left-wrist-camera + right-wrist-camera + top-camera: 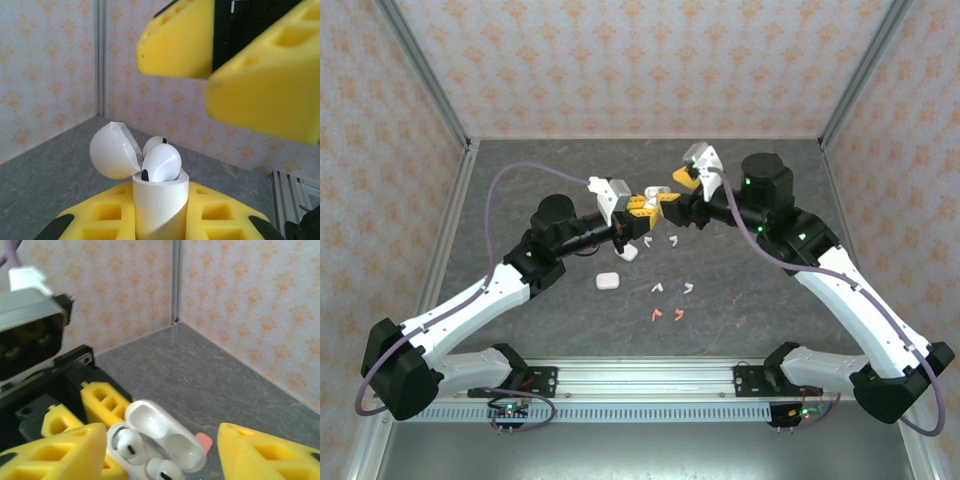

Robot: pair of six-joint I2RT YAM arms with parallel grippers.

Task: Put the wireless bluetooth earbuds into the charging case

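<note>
Within the pinch of the left end effector (641,206) stands the charging case (160,205), lid open, two white earbuds (161,162) seated inside. Just above it hangs the right end effector (670,203), jaws spread, clear of the case.

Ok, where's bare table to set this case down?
Bare: the far table strip behind both arms, and the stretch between the pink earbuds and the right arm. Crowded: the centre, where white earbuds and a closed case lie.

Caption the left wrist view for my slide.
Open charging case gripped by left end effector, two earbuds inside, right end effector open above.
</note>
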